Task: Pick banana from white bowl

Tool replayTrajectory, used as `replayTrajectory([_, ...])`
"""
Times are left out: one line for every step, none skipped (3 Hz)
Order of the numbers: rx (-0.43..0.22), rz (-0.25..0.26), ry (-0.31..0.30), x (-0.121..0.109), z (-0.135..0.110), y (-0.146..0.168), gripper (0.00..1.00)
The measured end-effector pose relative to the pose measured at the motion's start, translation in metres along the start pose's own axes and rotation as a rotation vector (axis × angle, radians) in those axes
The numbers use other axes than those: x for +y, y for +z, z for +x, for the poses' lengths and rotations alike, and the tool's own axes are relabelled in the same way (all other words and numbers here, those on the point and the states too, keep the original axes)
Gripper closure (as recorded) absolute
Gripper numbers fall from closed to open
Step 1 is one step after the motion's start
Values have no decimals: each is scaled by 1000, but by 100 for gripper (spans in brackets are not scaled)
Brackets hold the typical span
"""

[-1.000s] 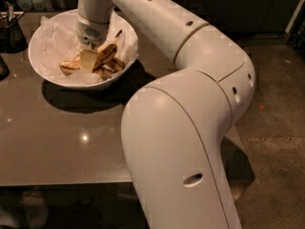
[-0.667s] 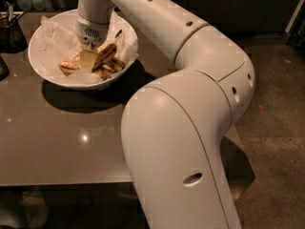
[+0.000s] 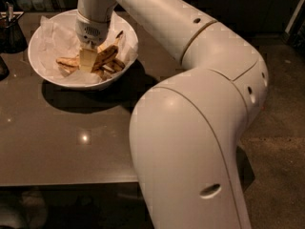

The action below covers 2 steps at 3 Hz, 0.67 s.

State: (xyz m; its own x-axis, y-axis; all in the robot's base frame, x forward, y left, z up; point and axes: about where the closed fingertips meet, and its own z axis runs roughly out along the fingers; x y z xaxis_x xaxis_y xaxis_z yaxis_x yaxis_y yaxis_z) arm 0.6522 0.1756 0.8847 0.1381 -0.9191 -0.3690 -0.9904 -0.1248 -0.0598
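The white bowl (image 3: 47,78) stands at the far left of the brown table, lined with crumpled white paper. Several spotted bananas lie in it. The longest banana (image 3: 107,55) slants up to the right, its dark stem tip near the bowl's right rim. My gripper (image 3: 91,63) reaches straight down into the bowl from the arm's wrist (image 3: 93,30) and sits among the bananas, closed around the long banana's middle. The long banana's other end sticks out to the gripper's left. The gripper hides the bowl's middle.
A dark holder with utensils (image 3: 10,30) stands left of the bowl, and another dark object (image 3: 2,69) sits at the left edge. My large white arm (image 3: 190,142) covers the table's right side. The table's front edge (image 3: 66,181) runs low across the view.
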Motion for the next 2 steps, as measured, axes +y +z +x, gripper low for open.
replayTrajectory([15,55,6,13,2,-23,100])
replayTrajectory([41,115,6,27,1,-42,100])
